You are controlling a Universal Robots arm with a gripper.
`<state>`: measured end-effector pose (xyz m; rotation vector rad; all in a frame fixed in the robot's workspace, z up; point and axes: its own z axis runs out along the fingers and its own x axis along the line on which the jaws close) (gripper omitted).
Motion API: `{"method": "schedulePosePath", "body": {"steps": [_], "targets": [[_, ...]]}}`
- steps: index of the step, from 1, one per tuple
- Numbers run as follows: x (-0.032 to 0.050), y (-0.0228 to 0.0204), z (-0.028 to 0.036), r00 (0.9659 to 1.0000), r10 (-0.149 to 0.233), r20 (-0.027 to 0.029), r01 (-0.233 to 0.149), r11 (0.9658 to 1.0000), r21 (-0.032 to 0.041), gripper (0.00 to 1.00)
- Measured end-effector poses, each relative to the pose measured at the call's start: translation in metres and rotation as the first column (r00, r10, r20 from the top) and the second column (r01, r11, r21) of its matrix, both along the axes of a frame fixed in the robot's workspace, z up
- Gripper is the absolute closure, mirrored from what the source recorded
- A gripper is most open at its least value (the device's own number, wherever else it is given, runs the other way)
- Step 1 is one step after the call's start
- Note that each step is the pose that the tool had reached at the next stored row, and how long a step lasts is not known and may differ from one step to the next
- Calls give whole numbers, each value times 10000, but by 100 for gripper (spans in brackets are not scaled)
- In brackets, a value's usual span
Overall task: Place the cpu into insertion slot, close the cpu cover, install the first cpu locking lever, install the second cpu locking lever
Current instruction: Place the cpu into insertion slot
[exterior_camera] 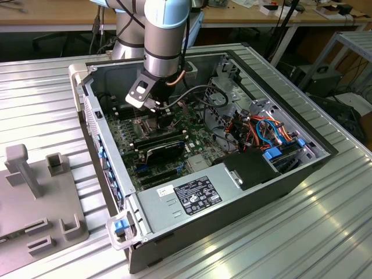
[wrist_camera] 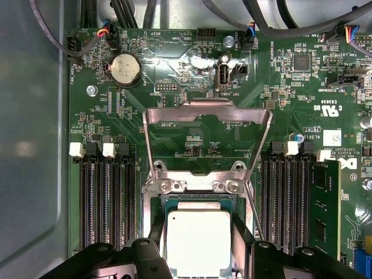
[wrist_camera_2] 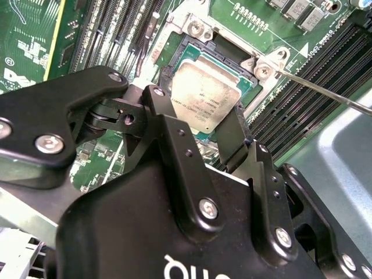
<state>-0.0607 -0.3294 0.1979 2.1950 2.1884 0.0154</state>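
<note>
One cpu (wrist_camera: 197, 247) in insertion slot (wrist_camera_2: 216, 50), gripper (wrist_camera: 199, 228) astride it, cpu cover (wrist_camera: 206, 111) raised

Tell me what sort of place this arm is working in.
Probably a robotics lab or workshop: an open desktop computer case sits on a ribbed metal table, with a grey fixture block beside it and wooden workbenches behind.

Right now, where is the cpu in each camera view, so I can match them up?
Exterior view: covered by the pincer.
Second wrist view: the cpu is at the insertion slot, just past the pincer's black body.
First wrist view: the cpu lies beside the raised cpu cover.
Shared landmark: the long black memory slots flanking the insertion slot.
</note>
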Motion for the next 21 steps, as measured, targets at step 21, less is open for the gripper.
{"method": "schedulePosePath", "body": {"steps": [21], "targets": [[7,-1,1,10000,-22,-7,22,10000,0,40]]}}
